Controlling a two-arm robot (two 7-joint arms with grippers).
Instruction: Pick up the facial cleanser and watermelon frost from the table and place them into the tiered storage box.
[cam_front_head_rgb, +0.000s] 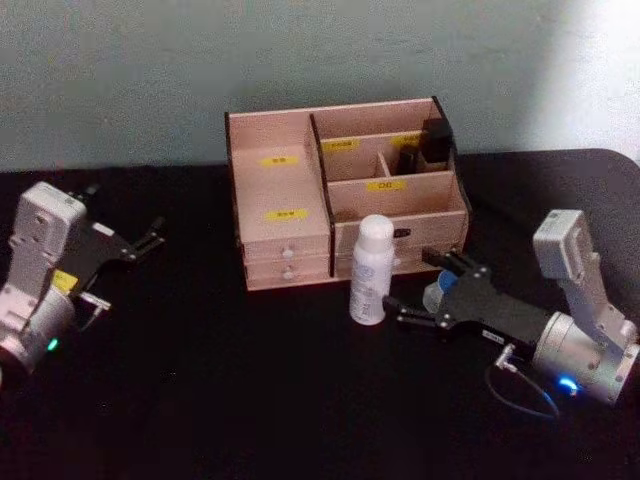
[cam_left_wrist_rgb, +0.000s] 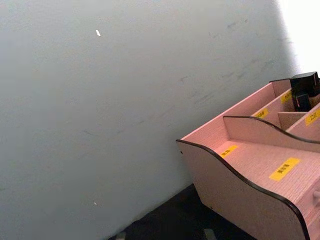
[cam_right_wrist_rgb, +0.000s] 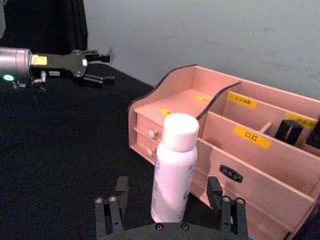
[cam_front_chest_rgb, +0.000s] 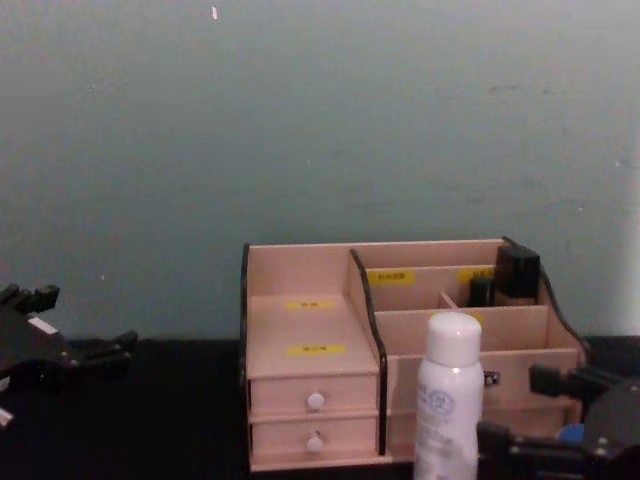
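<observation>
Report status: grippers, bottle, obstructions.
Right gripper open, just short of upright white bottle, not yet gripped. Left gripper open, idle at left. Box close behind bottle.

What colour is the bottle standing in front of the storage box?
White, cap included; the bottle shows best in the right wrist view.

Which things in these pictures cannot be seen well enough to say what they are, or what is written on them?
- Head view: the small blue thing is mostly hidden behind the right gripper, so it cannot be identified.
- Head view: the writing on the yellow labels of the tiered storage box is too small to read.
- Chest view: the white bottle has its base cut off by the bottom edge, and its print is blurred.
- Head view: the dark items in the back compartment are too dark to identify.
</observation>
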